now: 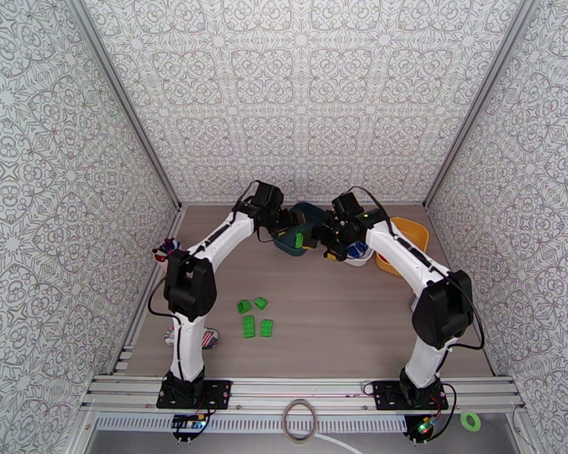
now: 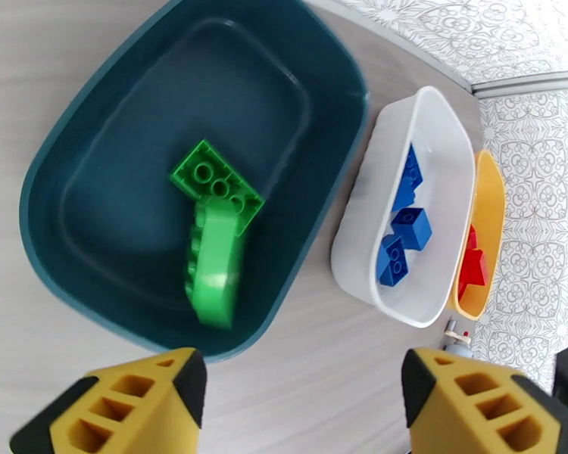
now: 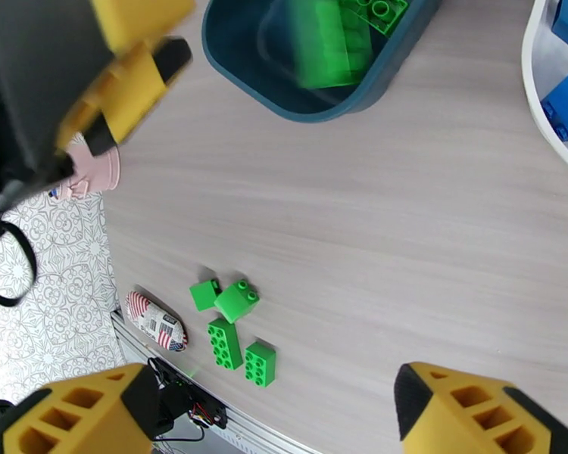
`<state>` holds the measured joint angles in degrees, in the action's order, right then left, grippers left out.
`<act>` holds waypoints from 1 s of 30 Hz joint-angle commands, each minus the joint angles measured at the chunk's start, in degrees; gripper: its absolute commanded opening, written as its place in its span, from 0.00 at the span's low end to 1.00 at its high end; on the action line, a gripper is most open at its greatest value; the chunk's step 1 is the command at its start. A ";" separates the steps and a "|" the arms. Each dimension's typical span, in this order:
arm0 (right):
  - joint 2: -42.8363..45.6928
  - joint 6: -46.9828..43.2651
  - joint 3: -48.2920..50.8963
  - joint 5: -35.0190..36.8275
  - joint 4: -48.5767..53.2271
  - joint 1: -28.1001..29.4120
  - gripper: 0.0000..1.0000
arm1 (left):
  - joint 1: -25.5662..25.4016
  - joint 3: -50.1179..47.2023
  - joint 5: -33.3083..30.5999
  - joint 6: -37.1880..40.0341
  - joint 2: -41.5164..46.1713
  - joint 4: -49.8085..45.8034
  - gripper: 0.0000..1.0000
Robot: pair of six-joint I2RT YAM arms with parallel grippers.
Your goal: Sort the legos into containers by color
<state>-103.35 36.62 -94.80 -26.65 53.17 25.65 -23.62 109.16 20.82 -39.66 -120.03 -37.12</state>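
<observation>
While both my arms reach toward the far bins in the top view, my left gripper (image 1: 295, 230) hangs at the teal bin (image 1: 314, 212) and my right gripper (image 1: 331, 237) beside the white bin (image 1: 362, 257); four green legos (image 1: 254, 318) lie loose on the table. From my left wrist, the fingers stand spread and empty; inside the teal bin a blurred oblong green brick (image 2: 214, 270) stands on edge, long axis running up the frame, against a flat green brick (image 2: 208, 175) lying diagonally. From my right wrist, those fingers are spread and empty away from the loose four, whose two oblong ones lie parallel
</observation>
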 commanded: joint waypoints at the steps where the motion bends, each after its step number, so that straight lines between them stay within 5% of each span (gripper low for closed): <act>1: 2.38 -0.59 2.41 -0.10 1.14 -0.16 0.93 | -0.06 0.93 -0.61 1.45 1.73 -4.03 0.75; 14: 8.48 1.11 13.70 0.21 -4.86 5.83 0.99 | -4.87 -22.72 -13.84 4.88 21.17 -8.53 0.75; 22: 8.27 4.09 16.62 3.19 -5.39 11.52 0.82 | -8.88 -34.53 -20.62 2.09 29.39 -12.87 0.74; 30: 8.91 5.26 20.65 6.55 -4.56 16.01 0.77 | -15.60 -43.87 -24.98 -2.26 33.34 -15.87 0.71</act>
<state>-95.94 40.75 -76.25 -22.74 48.12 40.29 -37.39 67.90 -1.19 -39.13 -88.38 -50.28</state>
